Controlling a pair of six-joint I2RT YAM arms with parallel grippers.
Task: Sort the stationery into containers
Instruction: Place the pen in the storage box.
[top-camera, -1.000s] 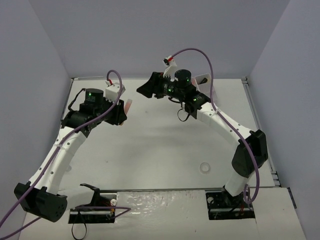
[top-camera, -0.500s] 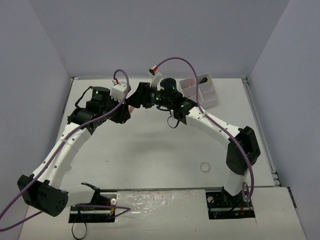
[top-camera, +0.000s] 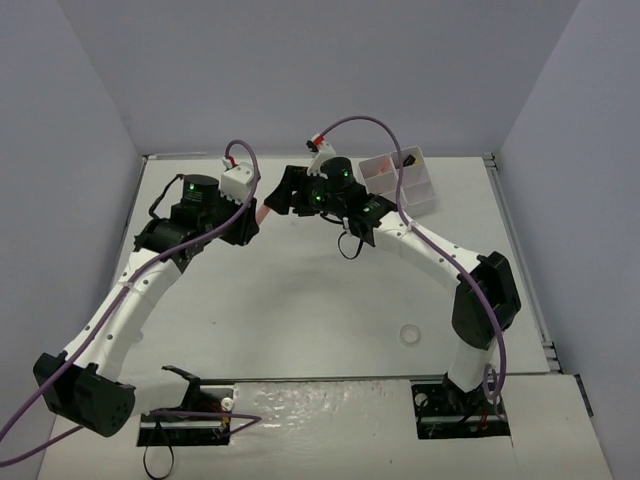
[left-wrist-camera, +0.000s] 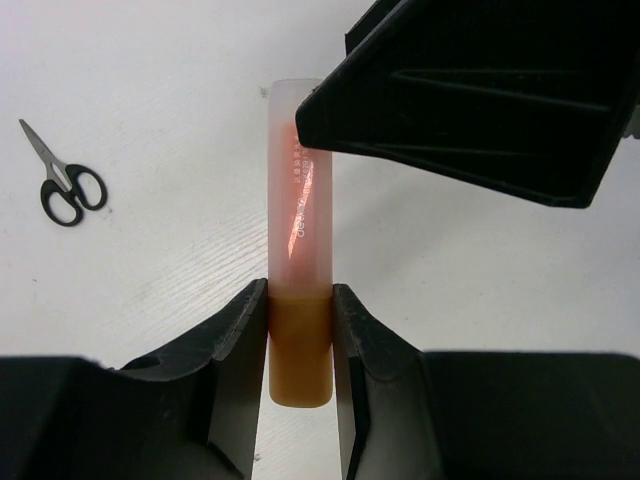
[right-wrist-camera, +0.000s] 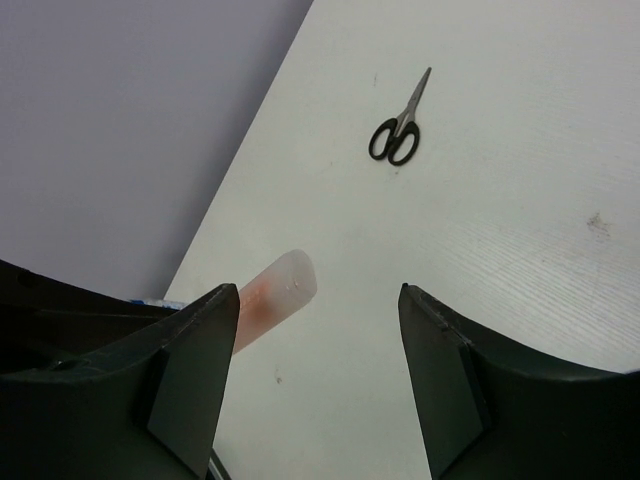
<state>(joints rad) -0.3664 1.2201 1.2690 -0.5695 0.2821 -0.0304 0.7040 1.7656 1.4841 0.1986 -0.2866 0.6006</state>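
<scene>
A peach highlighter with a frosted cap sticks out forward from my left gripper, which is shut on its orange end. My right gripper is open, and the highlighter's capped tip lies just inside its left finger without touching it. From above, both grippers meet over the back middle of the table, left gripper and right gripper. Small black scissors lie flat on the table, also in the left wrist view as scissors. The white compartment box stands at the back right.
A white tape ring lies near the right arm's base. A dark item rests in the box's far compartment. The right arm's finger fills the upper right of the left wrist view. Grey walls enclose the table.
The right arm has come down, uncovering more of the box, and its open gripper now reaches the highlighter's tip. The left gripper has barely moved, still holding the highlighter.
</scene>
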